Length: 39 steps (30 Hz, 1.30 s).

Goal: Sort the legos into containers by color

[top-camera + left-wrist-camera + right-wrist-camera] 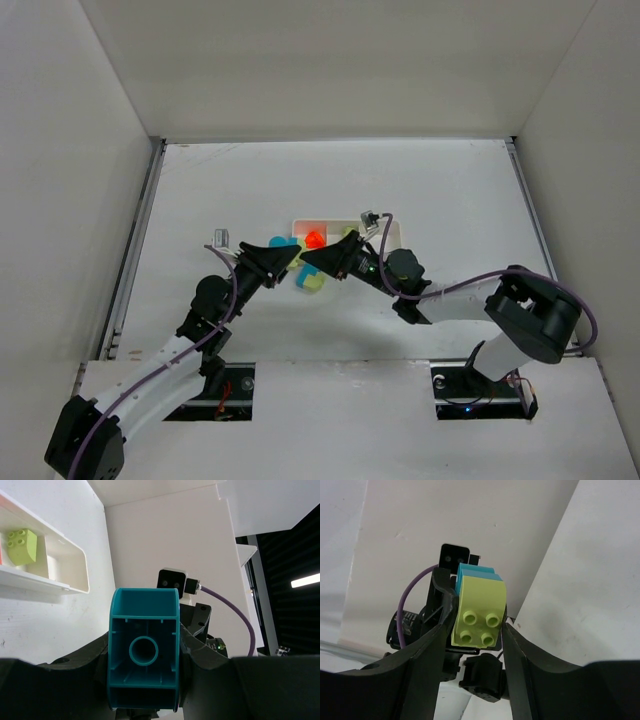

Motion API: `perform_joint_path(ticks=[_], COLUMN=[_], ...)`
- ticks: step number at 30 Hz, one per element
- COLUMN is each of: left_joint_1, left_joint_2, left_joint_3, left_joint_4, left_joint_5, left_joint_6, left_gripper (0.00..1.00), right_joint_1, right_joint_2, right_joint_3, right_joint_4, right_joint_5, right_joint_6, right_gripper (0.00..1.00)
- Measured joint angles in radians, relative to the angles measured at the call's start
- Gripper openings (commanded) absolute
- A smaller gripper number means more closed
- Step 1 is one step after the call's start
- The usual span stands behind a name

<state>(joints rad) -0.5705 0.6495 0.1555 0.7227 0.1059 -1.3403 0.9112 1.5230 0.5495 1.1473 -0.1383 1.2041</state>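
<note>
My left gripper (144, 652) is shut on a teal-blue lego (144, 630) whose hollow underside faces the left wrist camera. A yellow-green lego (479, 611) sits flush against that teal one (472, 571), and my right gripper (477, 630) is closing on it, one finger on each side. From above, the left gripper (291, 262) and the right gripper (306, 265) meet tip to tip just in front of the white tray (388, 228). The tray holds an orange-red lego (314, 239) and a yellow-green lego (21, 546) in neighbouring compartments.
Another blue lego (281, 243) lies just off the tray's left end. The tray's right end compartment (67, 562) holds nothing. White walls enclose the table on the left, right and far sides, and both arm bases sit at the near edge.
</note>
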Motion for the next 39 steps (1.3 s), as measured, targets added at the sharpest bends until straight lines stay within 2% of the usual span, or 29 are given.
perform_joint_path(ticks=[5, 9, 11, 14, 23, 34, 39], left_joint_1=[-0.006, -0.013, -0.013, -0.017, -0.019, -0.014, -0.008], left_joint_2=[-0.003, 0.001, 0.005, 0.005, -0.014, -0.024, -0.024], left_joint_3=[-0.004, -0.017, -0.017, -0.017, -0.017, -0.017, -0.017], left_joint_4=[0.011, 0.023, 0.033, 0.04, 0.024, 0.014, 0.011], left_joint_5=[-0.012, -0.023, -0.025, -0.031, -0.033, -0.045, -0.052], left_joint_6=[-0.012, -0.023, -0.023, -0.021, 0.009, 0.027, 0.033], left_gripper=[0.21, 0.21, 0.24, 0.34, 0.52, 0.48, 0.38], right_joint_1=[0.0, 0.0, 0.0, 0.0, 0.0, -0.002, -0.007], right_joint_2=[0.055, 0.076, 0.076, 0.076, 0.075, 0.069, 0.061], right_joint_3=[0.0, 0.001, 0.001, 0.002, -0.002, -0.02, -0.027], right_joint_4=[0.071, 0.101, 0.103, 0.108, 0.11, 0.11, 0.112], right_joint_5=[-0.005, -0.013, -0.013, -0.012, -0.01, -0.007, -0.005], right_joint_6=[0.039, 0.061, 0.077, 0.08, 0.076, 0.077, 0.081], right_gripper=[0.53, 0.4, 0.36, 0.33, 0.32, 0.32, 0.32])
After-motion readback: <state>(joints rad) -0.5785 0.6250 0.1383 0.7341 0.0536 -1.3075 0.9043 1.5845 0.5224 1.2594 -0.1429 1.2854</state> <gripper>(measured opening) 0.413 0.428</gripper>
